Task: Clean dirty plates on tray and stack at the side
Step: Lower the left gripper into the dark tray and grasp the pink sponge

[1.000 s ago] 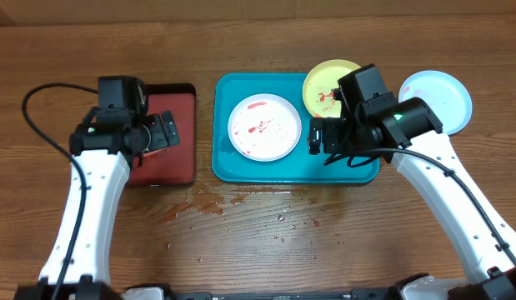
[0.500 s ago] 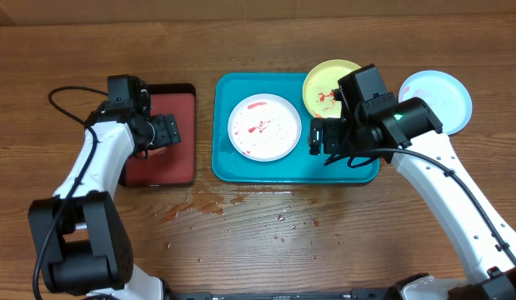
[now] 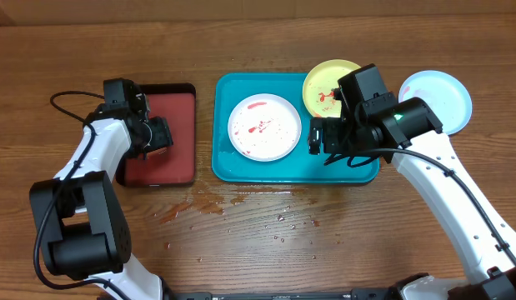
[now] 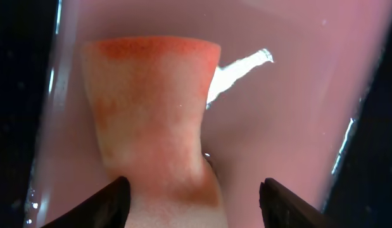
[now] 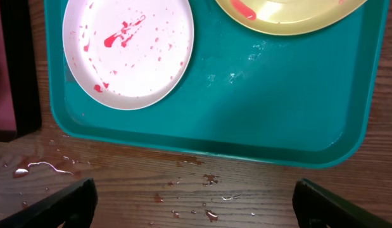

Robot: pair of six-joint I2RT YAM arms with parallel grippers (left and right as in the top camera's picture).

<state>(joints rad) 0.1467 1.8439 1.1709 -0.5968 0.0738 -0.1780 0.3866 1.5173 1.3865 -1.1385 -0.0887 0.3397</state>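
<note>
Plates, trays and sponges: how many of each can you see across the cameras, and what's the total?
Plates: 3 (white plate, yellow plate, blue plate)
Trays: 2 (teal tray, red tray)
Sponges: 1 (sponge)
Total: 6

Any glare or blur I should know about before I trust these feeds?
Left wrist: soft close-up of the sponge, with a bright glare streak on the wet pink surface beside it. Right wrist: sharp, small wet glints on the tray. Overhead: evenly lit, sharp.
</note>
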